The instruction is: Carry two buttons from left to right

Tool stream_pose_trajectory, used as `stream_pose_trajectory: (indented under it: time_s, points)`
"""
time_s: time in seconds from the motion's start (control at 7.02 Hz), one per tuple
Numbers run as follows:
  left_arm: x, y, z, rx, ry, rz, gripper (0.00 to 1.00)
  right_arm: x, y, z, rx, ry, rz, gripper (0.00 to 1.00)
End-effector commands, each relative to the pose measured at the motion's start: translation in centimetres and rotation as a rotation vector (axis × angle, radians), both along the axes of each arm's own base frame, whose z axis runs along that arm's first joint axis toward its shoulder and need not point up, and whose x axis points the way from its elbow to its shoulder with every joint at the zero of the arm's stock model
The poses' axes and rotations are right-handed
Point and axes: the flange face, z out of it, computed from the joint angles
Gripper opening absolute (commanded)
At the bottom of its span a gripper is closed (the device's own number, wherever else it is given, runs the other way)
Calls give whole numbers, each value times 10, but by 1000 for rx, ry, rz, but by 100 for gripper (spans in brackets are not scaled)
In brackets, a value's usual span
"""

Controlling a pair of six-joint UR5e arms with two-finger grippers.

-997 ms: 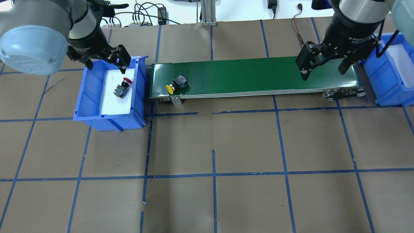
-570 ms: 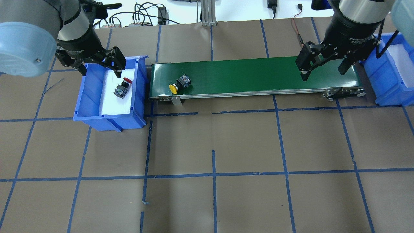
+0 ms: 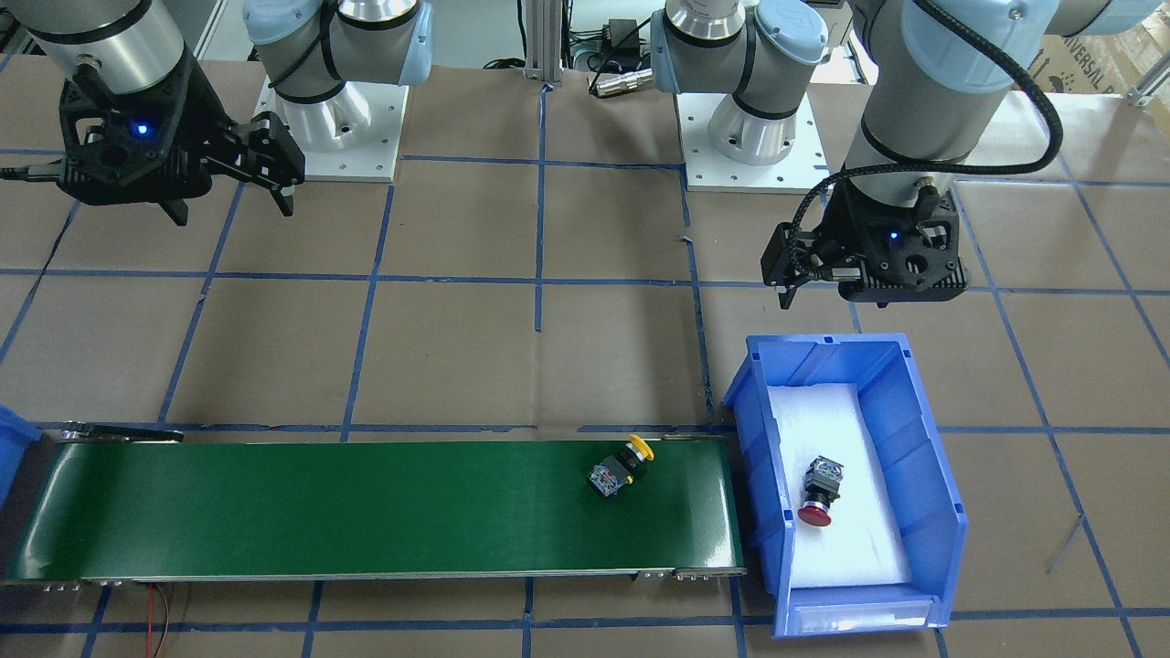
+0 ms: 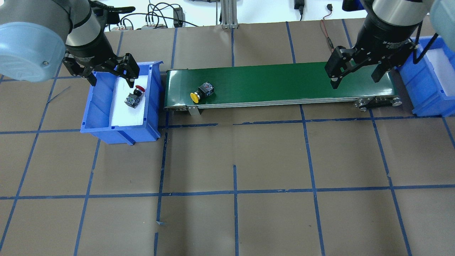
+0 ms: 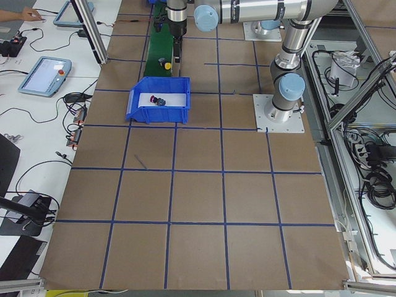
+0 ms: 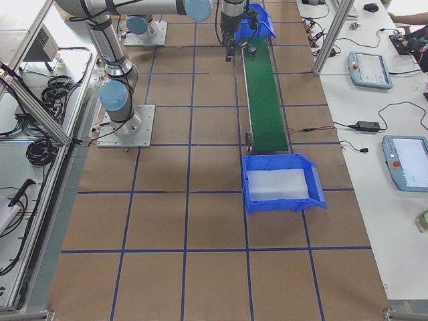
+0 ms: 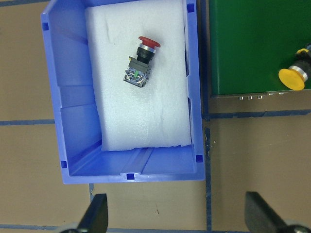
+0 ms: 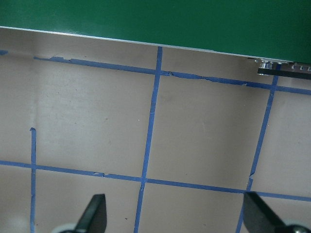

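Observation:
The yellow-capped button lies on its side near the left end of the green conveyor belt; it also shows in the front view and the left wrist view. The red-capped button lies on white foam in the left blue bin, also in the front view and the left wrist view. My left gripper is open and empty high up by the bin's near end. My right gripper is open and empty high over the bare table on the near side of the belt.
A second blue bin with white foam stands beyond the belt's right end. Cables and a metal post sit at the table's far edge. The table is brown paper with blue tape lines.
The yellow button has travelled a little to the right along the belt. My left gripper has shifted a little toward me by the bin's near end. The right arm has not moved.

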Motion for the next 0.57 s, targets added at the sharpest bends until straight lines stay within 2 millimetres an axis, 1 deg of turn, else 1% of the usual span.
stream_pose_trajectory:
  time_s: [0.0, 0.14, 0.28, 0.43]
  points:
    - [1, -4, -16, 24, 0, -4, 100, 0, 0, 0, -1, 0, 0, 100]
    - [0, -8, -23, 36, -1, -6, 100, 0, 0, 0, -1, 2, 0, 100]
    - [1, -11, -24, 38, 1, -4, 100, 0, 0, 1, -2, 2, 0, 100]
    - [1, -15, -20, 28, 7, -4, 100, 0, -1, 0, -4, -3, -2, 100]
